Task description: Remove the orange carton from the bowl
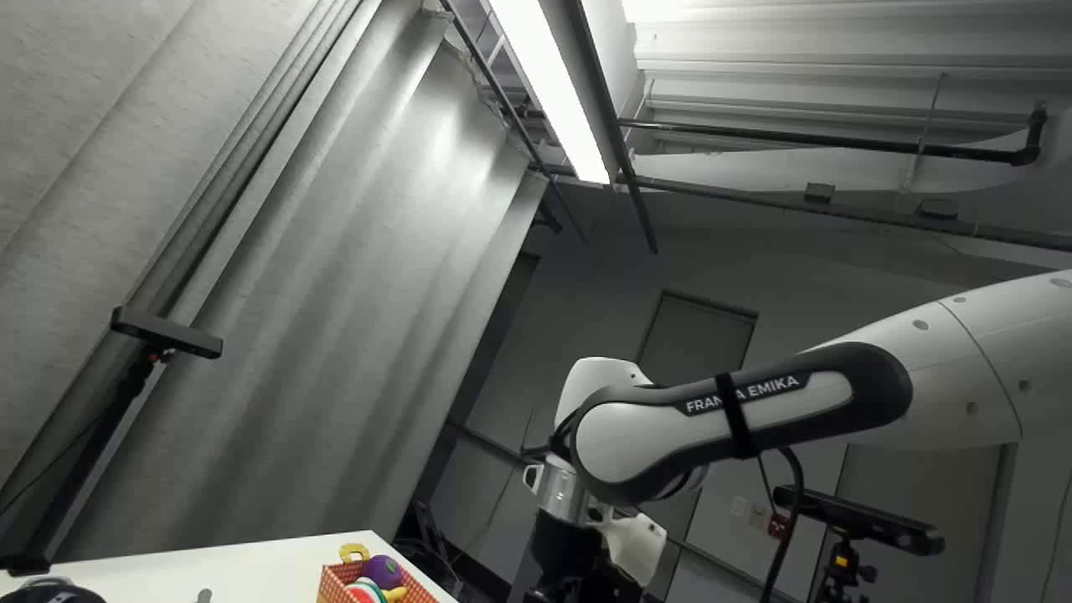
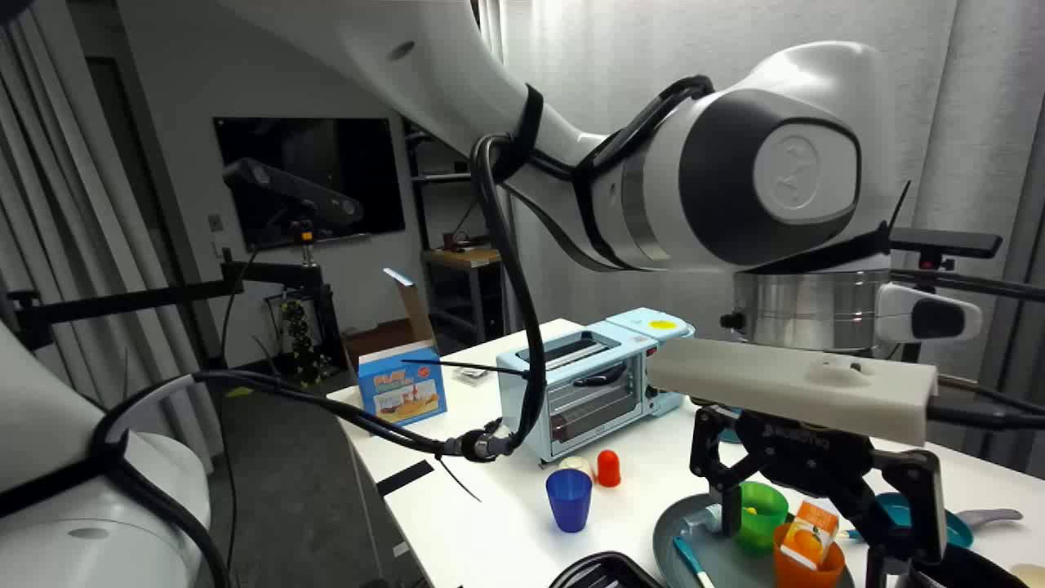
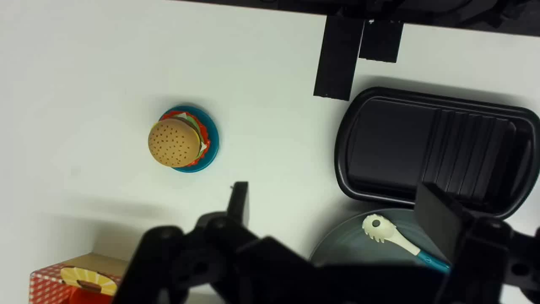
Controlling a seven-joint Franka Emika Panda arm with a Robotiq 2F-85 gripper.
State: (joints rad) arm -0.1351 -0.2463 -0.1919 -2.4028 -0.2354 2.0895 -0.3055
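You have a toy burger (image 3: pixel 174 142) on a blue plate (image 3: pixel 214 141), well apart from a black pan (image 3: pixel 390 143); your blue cup (image 2: pixel 569 502) stands near a toaster oven (image 2: pixel 596 404).

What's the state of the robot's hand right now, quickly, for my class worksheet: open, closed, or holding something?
Hand: open, its jaws wide apart in the wrist view, holding nothing.
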